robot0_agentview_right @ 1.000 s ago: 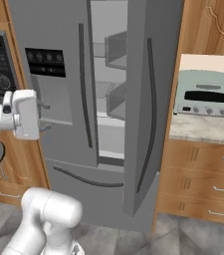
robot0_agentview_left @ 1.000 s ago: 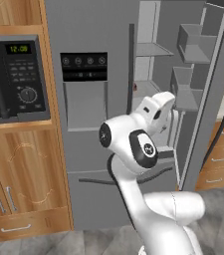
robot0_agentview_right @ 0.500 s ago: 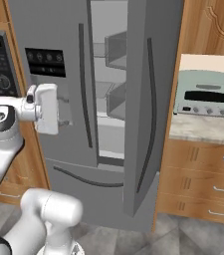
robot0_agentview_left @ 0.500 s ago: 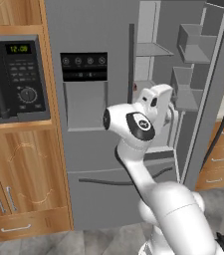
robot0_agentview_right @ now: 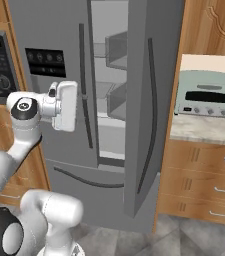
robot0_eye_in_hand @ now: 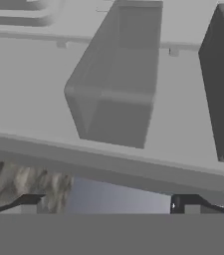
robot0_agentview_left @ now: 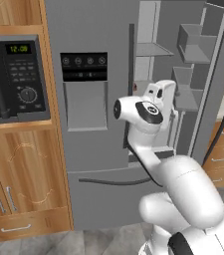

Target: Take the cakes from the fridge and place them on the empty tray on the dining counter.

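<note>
Grey fridge (robot0_agentview_left: pixel 98 30) door bins just beyond open tool (robot0_eye_in_hand: pixel 103 201)

1. The fridge (robot0_agentview_left: pixel 91 144) looks like matt grey metal, its door bins (robot0_eye_in_hand: pixel 114 79) smooth grey plastic.
2. The cabinets (robot0_agentview_left: pixel 21 174) are grained, satiny wood.
3. The microwave (robot0_agentview_left: pixel 14 79) is glossy black.
4. The toaster oven (robot0_agentview_right: pixel 204 93) seems enamelled pale green.

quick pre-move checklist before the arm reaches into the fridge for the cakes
1. Right door of the tall grey French-door fridge swung open: ok.
2. Pincer open, nothing between its fingertips: ok.
3. Hand raised level with the fridge opening, seen from both base views: ok.
4. Cakes located on the grey inner shelves: cannot tell, none visible.
5. Hand camera aimed at the shelves: not ok, it faces the grey door bins.
</note>
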Motion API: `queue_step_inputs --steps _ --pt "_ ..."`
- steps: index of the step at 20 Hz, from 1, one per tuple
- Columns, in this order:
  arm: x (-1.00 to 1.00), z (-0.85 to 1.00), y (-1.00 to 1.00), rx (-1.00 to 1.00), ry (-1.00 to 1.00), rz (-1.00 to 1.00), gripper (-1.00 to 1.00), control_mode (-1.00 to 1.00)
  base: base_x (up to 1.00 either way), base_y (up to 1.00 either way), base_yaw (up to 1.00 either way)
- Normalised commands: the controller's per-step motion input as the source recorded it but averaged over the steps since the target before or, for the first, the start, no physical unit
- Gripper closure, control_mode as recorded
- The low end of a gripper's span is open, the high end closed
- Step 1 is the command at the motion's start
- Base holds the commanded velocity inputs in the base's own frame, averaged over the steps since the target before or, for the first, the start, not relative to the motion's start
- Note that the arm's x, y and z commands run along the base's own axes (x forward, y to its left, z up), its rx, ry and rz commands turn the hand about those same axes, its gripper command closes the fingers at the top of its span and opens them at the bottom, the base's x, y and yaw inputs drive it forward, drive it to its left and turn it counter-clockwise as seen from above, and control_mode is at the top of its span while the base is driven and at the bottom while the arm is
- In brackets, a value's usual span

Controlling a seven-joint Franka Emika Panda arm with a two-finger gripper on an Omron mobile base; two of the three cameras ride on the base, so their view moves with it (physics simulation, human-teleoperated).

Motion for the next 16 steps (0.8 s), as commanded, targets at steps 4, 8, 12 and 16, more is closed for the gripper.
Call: queue_step_inputs --steps 4,8,12,16 --pt "0.85 -0.11 -0.09 0.0 0.15 0.0 -1.0 -1.0 0.0 0.0 0.0" --pt "0.85 -0.11 -0.1 0.0 0.16 0.0 -1.0 -1.0 0.0 0.0 0.0" --pt "0.46 -0.17 -0.46 -0.01 0.16 0.0 -1.0 -1.0 0.0 0.0 0.0" --pt "0.04 -0.24 -0.89 -0.02 0.17 -0.01 -1.0 -1.0 0.0 0.0 0.0"
